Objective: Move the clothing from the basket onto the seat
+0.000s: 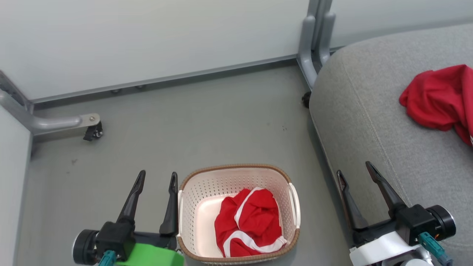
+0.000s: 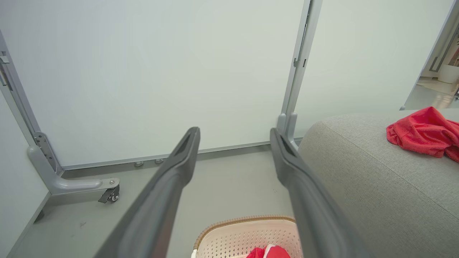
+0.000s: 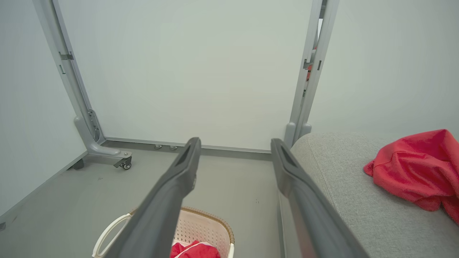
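The cream perforated basket (image 1: 196, 199) with a brown rim stands on the floor at the bottom middle of the head view, holding a crumpled red garment with white trim (image 1: 249, 221). A second red garment (image 1: 439, 98) lies on the grey seat (image 1: 362, 114) at the right. My left gripper (image 1: 157, 177) is open just left of the basket, with nothing between its fingers. My right gripper (image 1: 354, 168) is open and empty over the seat's left edge. In the wrist views the basket (image 2: 247, 233) (image 3: 204, 225), the seat (image 2: 376, 179) (image 3: 340, 179) and the seat's garment (image 2: 419, 132) (image 3: 412, 168) show past my spread fingers.
Pale partition panels on grey metal frames close off the back and left. A frame foot with a caster (image 1: 92, 129) sticks out onto the floor at left, and a post base (image 1: 308, 70) stands by the seat's far corner. Grey floor lies beyond the basket.
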